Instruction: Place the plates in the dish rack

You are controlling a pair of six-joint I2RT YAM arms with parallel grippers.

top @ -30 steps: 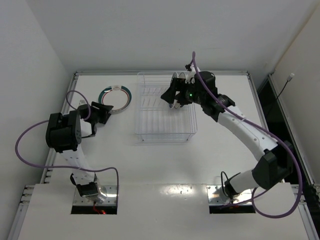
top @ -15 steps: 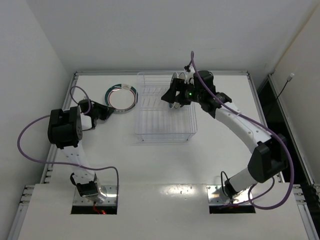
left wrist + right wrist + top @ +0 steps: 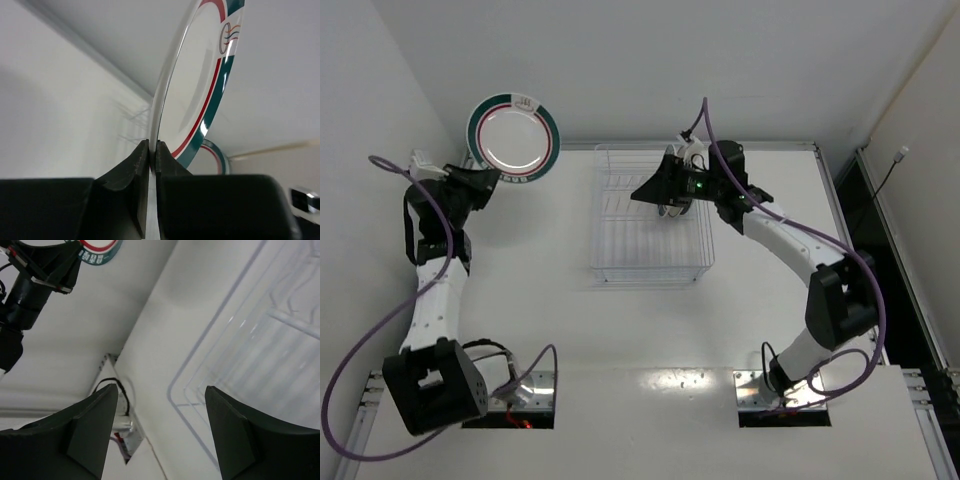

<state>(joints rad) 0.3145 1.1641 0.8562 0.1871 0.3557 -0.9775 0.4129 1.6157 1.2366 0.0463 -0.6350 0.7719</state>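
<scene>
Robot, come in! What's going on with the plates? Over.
Left gripper shut on white plate, held aloft. Right gripper open, empty, above dish rack. Path between looks bare.

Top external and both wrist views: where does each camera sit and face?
Top external: above and behind, looking down on table, dish rack, left arm, right arm.
Left wrist: along its shut jaws, clamping the plate edge-on.
Right wrist: between its open jaws, onto the rack's corner.
Shared: right wrist and top both show the held plate.

The white table carries the dish rack (a see-through wire basket). It stands square to the table's edges, nearer the far edge.
</scene>
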